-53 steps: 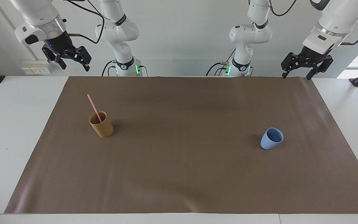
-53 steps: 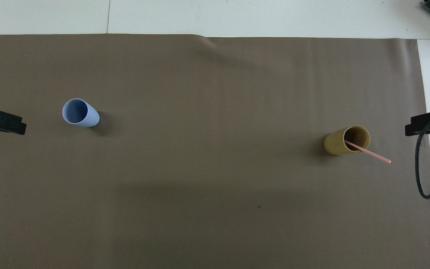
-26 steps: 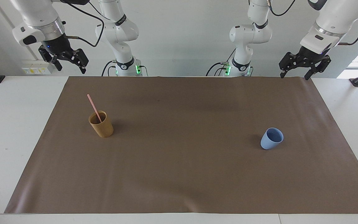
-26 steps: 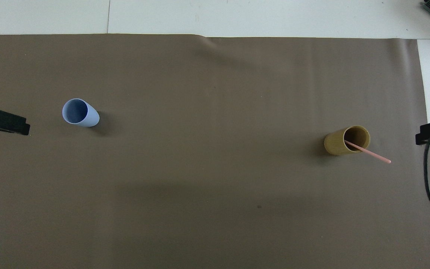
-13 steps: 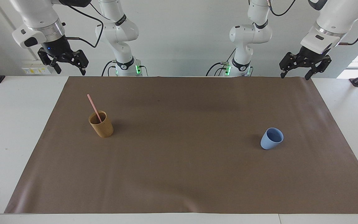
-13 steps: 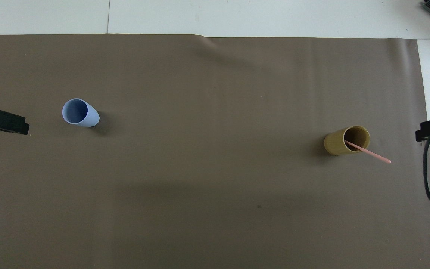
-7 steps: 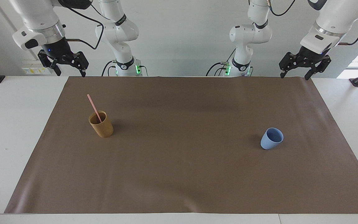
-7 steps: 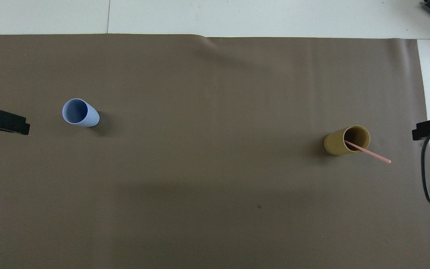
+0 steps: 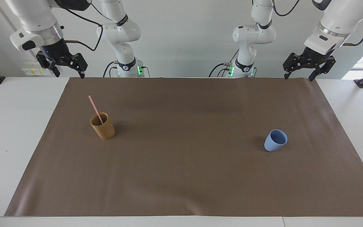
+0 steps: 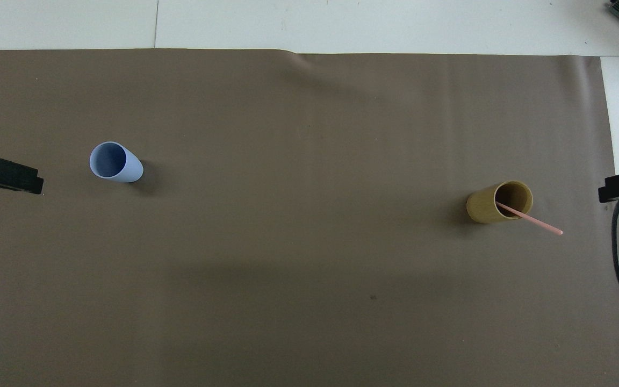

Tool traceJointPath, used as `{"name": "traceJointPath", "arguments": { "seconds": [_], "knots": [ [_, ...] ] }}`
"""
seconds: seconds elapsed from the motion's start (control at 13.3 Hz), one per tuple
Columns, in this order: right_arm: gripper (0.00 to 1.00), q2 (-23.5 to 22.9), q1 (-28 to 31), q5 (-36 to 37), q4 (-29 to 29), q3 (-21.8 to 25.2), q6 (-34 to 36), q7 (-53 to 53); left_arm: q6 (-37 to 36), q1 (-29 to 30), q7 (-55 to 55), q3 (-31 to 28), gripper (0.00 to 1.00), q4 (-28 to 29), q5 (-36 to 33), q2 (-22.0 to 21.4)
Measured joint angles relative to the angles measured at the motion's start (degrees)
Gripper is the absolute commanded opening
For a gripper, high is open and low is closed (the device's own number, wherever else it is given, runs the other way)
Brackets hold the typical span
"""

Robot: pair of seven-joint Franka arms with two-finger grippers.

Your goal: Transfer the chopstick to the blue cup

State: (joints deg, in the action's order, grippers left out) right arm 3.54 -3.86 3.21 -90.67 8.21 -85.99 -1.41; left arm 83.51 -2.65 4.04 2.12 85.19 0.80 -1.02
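While both grippers hang raised at the two side ends of the mat, I read the workspace as follows. The chopstick [image 9: 95,108] stands tilted inside the tan-brown cylindrical cup [image 9: 103,127], its lower end in the cup and its upper end leaning out over the rim toward the robots and toward the right arm's end of the table. That cup stands upright on the brown mat [image 9: 187,176], toward the right arm's end. The blue cup [image 9: 275,140] stands upright on the same mat, toward the left arm's end, well apart from the tan-brown cup and holding nothing that I can see.

The right gripper [image 9: 69,74] is in the air by the mat's side edge at the right arm's end; its fingers are spread apart and hold nothing. The left gripper [image 9: 297,77] is in the air over the mat's side at the left arm's end, fingers likewise spread apart and holding nothing. Neither gripper touches a cup or the chopstick.
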Motion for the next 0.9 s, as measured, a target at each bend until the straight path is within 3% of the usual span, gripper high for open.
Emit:
{"name": "traceJointPath", "arguments": {
  "seconds": [0.9],
  "knots": [
    [1.00, 0.01, 1.02, 0.00, -0.12, 0.04, 0.49, -2.78, 0.00, -0.01, 0.00, 0.04, 1.00, 0.06, 0.00, 0.00]
  ]
}}
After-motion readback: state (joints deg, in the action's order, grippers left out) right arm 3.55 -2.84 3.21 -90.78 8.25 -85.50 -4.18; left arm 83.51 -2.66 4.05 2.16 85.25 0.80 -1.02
